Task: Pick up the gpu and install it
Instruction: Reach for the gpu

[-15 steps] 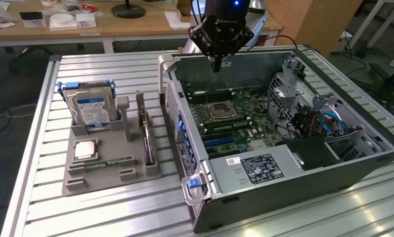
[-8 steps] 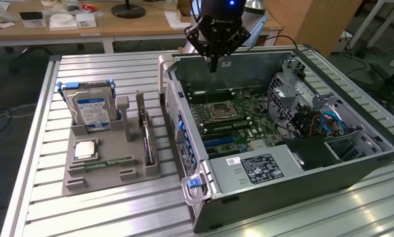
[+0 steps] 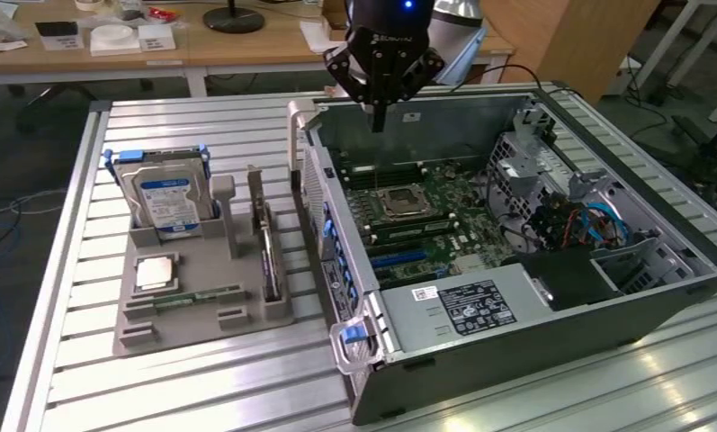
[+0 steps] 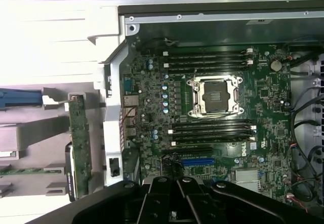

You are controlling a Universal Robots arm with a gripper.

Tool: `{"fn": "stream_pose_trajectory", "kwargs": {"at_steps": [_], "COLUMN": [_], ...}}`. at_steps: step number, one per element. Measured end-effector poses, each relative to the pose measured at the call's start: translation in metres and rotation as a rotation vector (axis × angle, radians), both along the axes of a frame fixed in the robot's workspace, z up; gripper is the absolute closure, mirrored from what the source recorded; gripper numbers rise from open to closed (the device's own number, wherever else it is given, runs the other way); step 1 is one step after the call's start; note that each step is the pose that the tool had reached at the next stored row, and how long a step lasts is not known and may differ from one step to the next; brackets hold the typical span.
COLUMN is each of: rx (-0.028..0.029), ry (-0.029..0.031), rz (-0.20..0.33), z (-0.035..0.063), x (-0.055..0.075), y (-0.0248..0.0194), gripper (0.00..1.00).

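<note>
So we've got the gripper (image 3: pixel 380 119) pinched closed on nothing, hanging over the open computer case (image 3: pixel 574 310) in the exterior view's upper middle. Our gpu (image 3: pixel 264 236) stands on edge in the grey holder (image 3: pixel 202 317), left of centre, just beside the case.

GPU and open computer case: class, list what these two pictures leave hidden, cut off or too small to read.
1. gpu, exterior view: stands edge-on in the grey holder, so its faces are hidden.
2. Hard drive label, exterior view: print too small to read.
3. Case sticker, exterior view: print too small.
4. Cables, wrist view: cut off by the picture's edge.
</note>
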State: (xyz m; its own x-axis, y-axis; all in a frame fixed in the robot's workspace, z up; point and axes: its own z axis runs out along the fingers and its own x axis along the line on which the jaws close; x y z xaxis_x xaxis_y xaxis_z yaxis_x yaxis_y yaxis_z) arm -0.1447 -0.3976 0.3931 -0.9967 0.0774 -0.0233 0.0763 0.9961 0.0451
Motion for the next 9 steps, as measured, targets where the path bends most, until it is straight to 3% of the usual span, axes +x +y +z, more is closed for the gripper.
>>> {"fn": "stream_pose_trajectory", "kwargs": {"at_steps": [9], "rx": [-0.0001], "ry": [0.0001], "rz": [-0.006], "z": [0.0], "x": [-0.016], "y": [0.0011], "gripper": [0.89]}}
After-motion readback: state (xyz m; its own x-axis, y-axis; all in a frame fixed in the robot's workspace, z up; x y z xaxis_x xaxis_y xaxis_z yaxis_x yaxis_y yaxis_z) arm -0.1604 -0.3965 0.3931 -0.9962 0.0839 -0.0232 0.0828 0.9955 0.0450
